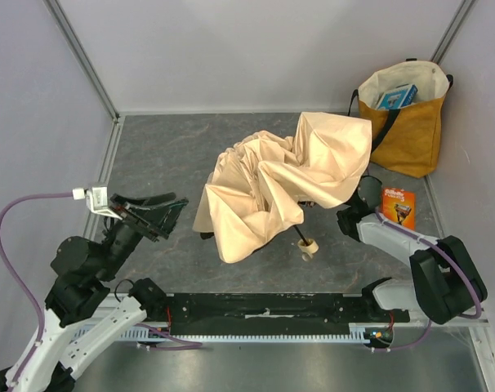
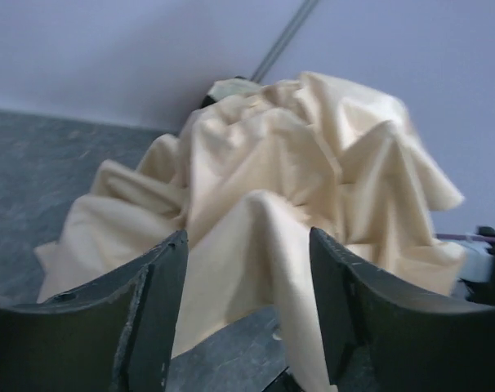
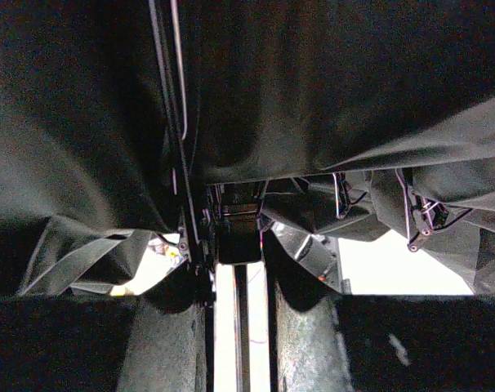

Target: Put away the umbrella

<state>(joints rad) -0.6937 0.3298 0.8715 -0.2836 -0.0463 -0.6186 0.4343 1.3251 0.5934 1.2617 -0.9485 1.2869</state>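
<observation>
Nearest the arm bases, the left fingers stand wide apart and hold nothing. They point across the dark worktop at the near-left edge of the umbrella and stop just short of the fabric. The umbrella is held up over the middle of the worktop, its beige canopy slumped into loose, half-collapsed folds. Its wooden knob handle hangs above the worktop on the near side, at the end of the thin black shaft.

The right fingers reach in under the canopy from the right. They are set narrow and appear to clamp a pale bar that runs up to the ribs, most likely the umbrella's centre tube. The gloom under the cloth leaves this uncertain.

Beyond that arm an orange razor pack lies flat. In the far right corner a mustard tote bag stands open with a blue box inside.

The step in hand looks like closing the canopy down, and stowing has not begun. The next move probably calls for the left fingers to advance and gather the loose folds against the shaft while the right keeps the frame steady. The cloth is slack, so a shallow pinch may slip.
</observation>
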